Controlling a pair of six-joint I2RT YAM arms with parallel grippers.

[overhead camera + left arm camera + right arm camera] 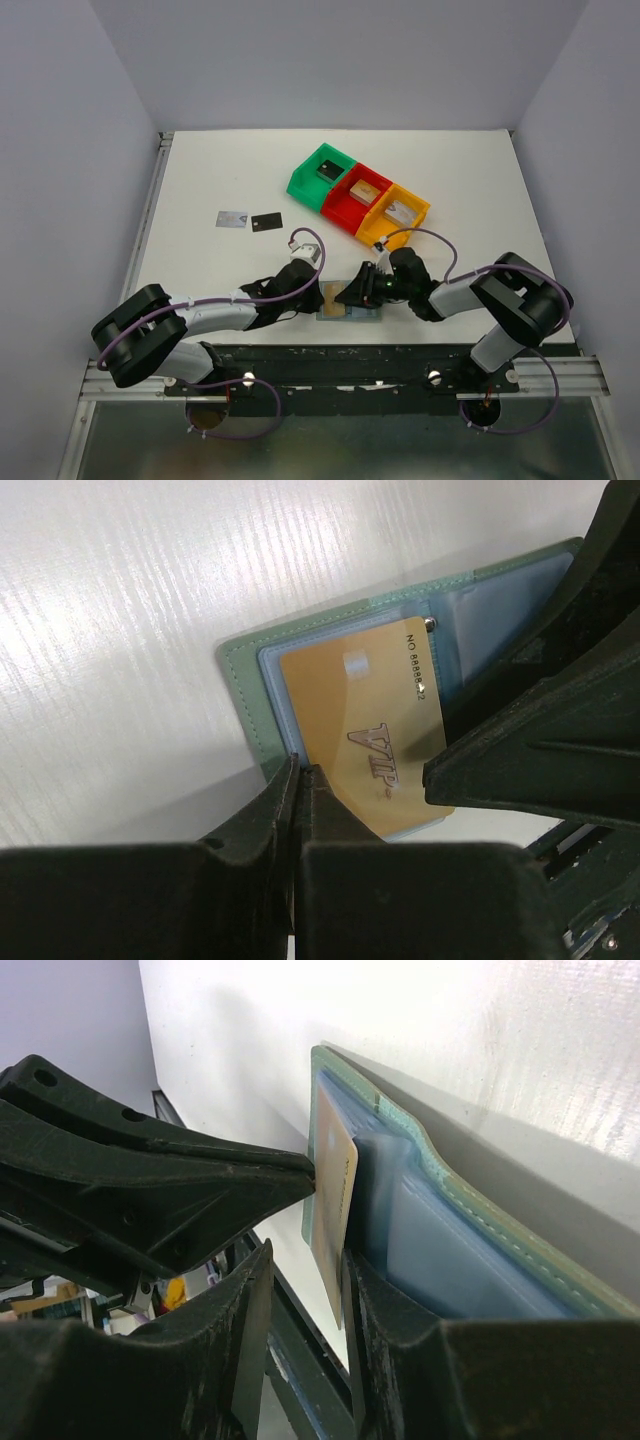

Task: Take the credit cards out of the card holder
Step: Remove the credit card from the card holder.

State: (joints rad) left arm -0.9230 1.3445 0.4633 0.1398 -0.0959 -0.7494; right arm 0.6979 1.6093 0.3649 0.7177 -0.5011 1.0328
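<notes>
Holder open at the surface's near edge, gold card on it. Left jaws together at the card's side edge; right jaws apart astride it, hiding part of holder. Silver card, black card, 3 bins beyond.

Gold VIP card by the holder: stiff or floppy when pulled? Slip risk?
The gold card is probably stiff: its edge runs straight in the right wrist view, no sag. Thin and smooth-faced, and the left gripper seems shut on just the side edge, so it may slip. The card holder looks soft and light; it could drag along.
</notes>
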